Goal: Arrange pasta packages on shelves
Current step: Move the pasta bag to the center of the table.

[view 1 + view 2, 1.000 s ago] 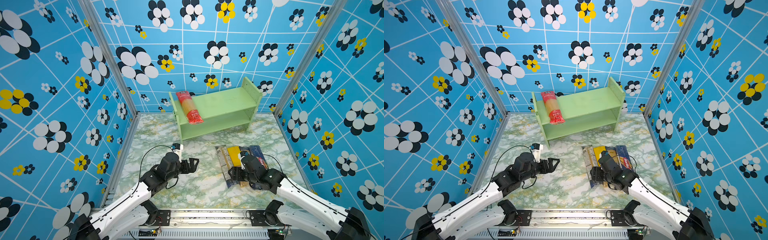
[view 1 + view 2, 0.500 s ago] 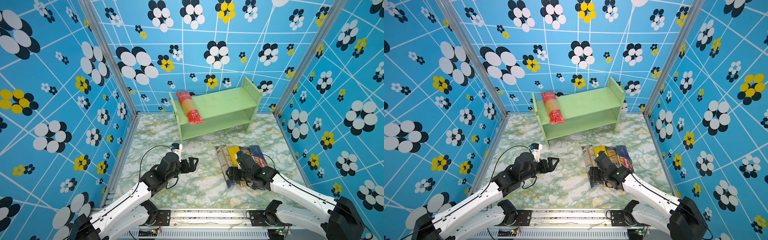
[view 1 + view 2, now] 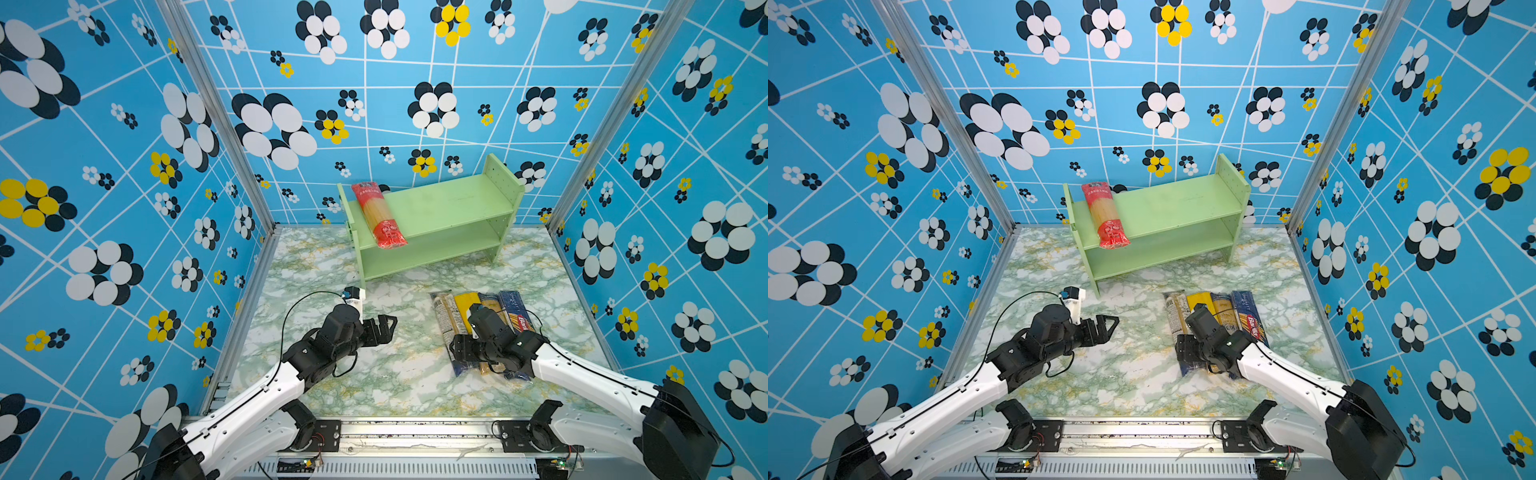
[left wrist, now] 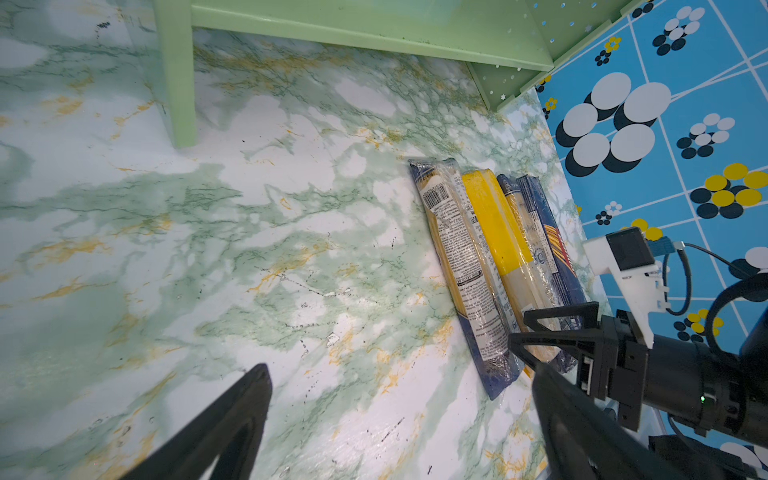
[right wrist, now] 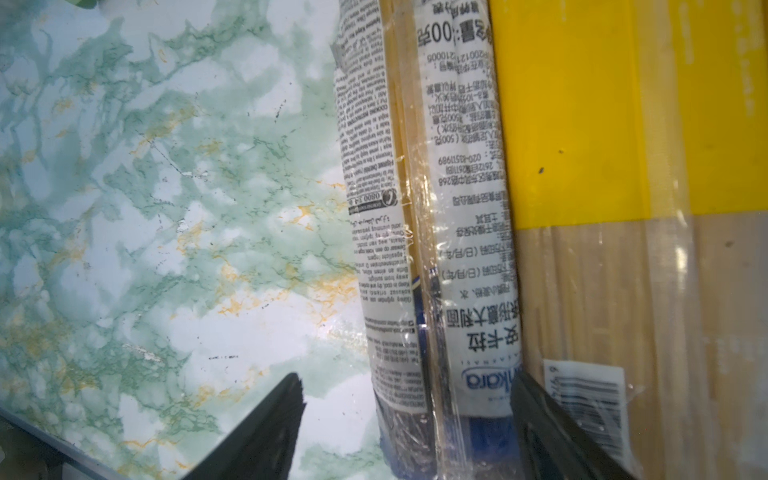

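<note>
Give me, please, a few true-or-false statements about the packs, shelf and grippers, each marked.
The red pack lies on the top tier of the shelf unit. True.
Five packs lie on the table. False: four lie there, side by side.
The left gripper holds a pack. False: it is open and empty.
The right gripper's open jaws stand either side of the white-label pack. True.
The yellow pack sits on the lower tier. False: it lies on the table.

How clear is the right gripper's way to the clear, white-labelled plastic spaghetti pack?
Likely yes: right gripper open astride the clear pack, one finger over marble tabletop, the other crowding the yellow plastic pack.
</note>
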